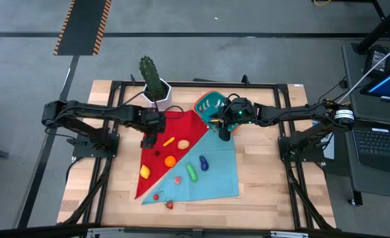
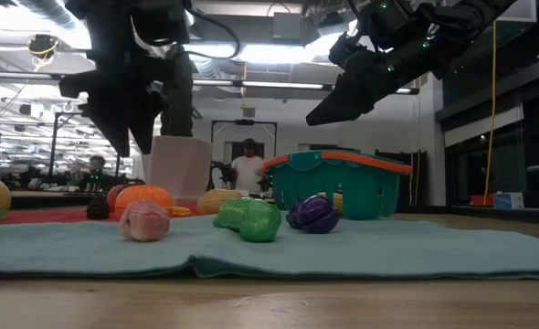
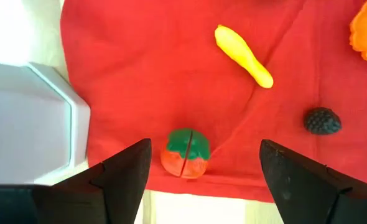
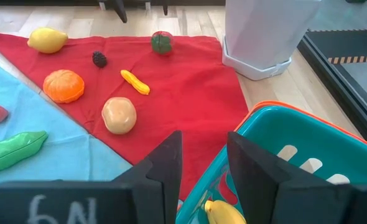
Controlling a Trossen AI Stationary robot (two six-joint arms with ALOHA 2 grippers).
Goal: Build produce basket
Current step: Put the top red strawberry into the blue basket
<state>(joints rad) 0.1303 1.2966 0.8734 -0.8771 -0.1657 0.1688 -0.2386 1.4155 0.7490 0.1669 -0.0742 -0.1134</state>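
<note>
Hovering with its jaws spread wide, the left gripper (image 3: 199, 180) frames a small round red toy fruit with a green cap (image 3: 185, 154), which lies directly between and just ahead of them on the red cloth (image 3: 171, 74). A white hexagonal pot (image 3: 28, 118) stands close beside one jaw and could crowd the descent; a yellow carrot-shaped piece (image 3: 244, 55) and dark berry (image 3: 323, 121) lie farther ahead. Across the surface, the right gripper (image 4: 199, 168), jaws narrow and empty, hangs over the rim of the teal slotted plastic basket (image 4: 308, 143), which holds a yellow banana (image 4: 224, 213).
</note>
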